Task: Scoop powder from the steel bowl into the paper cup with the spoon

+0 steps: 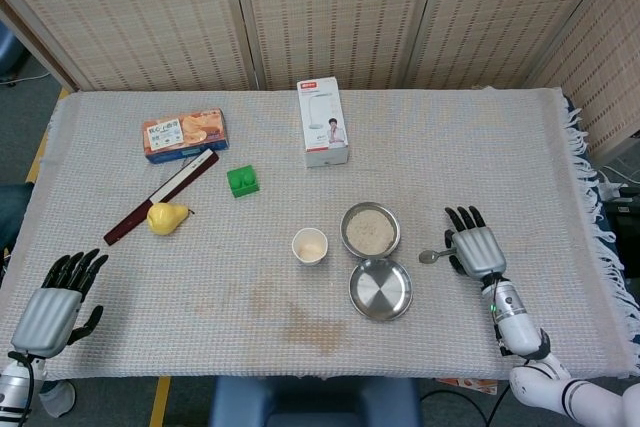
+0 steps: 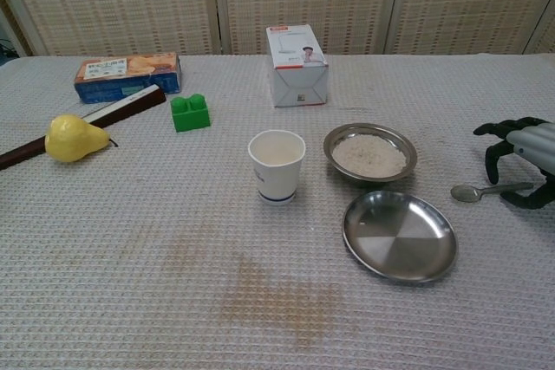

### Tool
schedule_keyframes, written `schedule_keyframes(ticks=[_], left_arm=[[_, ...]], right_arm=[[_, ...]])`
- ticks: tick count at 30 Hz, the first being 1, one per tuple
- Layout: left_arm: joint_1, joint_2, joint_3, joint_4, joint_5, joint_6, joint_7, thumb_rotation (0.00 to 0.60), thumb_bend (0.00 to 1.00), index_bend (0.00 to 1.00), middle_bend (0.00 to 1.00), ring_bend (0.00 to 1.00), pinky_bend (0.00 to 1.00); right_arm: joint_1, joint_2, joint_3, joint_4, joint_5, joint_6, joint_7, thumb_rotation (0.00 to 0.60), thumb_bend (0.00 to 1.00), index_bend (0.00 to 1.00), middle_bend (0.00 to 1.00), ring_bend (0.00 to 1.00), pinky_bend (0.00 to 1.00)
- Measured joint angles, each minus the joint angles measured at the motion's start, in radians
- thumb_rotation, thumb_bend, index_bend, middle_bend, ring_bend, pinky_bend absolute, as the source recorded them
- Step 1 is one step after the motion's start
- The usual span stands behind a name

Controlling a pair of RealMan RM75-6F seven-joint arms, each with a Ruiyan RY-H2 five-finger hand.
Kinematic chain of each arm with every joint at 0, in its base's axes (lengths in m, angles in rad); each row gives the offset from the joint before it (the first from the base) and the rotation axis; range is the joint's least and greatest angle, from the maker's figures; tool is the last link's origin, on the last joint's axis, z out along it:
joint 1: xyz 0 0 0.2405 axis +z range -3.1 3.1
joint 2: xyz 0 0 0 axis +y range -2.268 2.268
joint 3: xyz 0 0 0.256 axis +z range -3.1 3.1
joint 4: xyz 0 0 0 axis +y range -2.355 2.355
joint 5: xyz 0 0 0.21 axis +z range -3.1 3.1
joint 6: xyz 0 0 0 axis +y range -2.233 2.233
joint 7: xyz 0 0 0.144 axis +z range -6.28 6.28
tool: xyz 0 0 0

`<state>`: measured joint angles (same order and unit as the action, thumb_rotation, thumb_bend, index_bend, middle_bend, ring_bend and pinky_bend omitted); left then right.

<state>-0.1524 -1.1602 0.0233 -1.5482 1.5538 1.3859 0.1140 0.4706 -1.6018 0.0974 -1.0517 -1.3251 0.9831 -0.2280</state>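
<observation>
Your right hand hovered spread over spoon handle near table's right edge; needed centred pinch before lifting.

The right robot hand runs off the chest view's right edge and in the head view covers the far handle end of the small steel spoon, so any contact there cannot be judged. The dark wooden ruler is cut by that view's left edge

Woven reed screen panels run along the back at 12 o'clock. The table has a grey waffle-weave cloth, fringed at 3 o'clock, over grey floor.
</observation>
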Motion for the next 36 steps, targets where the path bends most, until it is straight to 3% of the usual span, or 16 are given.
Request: schedule_keyframes(ticks=[29, 36], left_arm=[[-0.002, -0.003, 0.002, -0.008, -0.006, -0.005, 0.019, 0.600, 0.42, 0.00, 0.00, 0.00, 0.07], [-0.002, -0.003, 0.003, -0.008, -0.005, -0.005, 0.018, 0.600, 0.42, 0.00, 0.00, 0.00, 0.07]], right_arm=[[0.009, -0.017, -0.007, 0.019, 0.013, -0.008, 0.000, 0.600, 0.29, 0.55, 0.10, 0.00, 0.00], [0.007, -0.017, -0.012, 0.016, 0.005, 0.002, 0.000, 0.600, 0.30, 0.62, 0.18, 0.00, 0.00]])
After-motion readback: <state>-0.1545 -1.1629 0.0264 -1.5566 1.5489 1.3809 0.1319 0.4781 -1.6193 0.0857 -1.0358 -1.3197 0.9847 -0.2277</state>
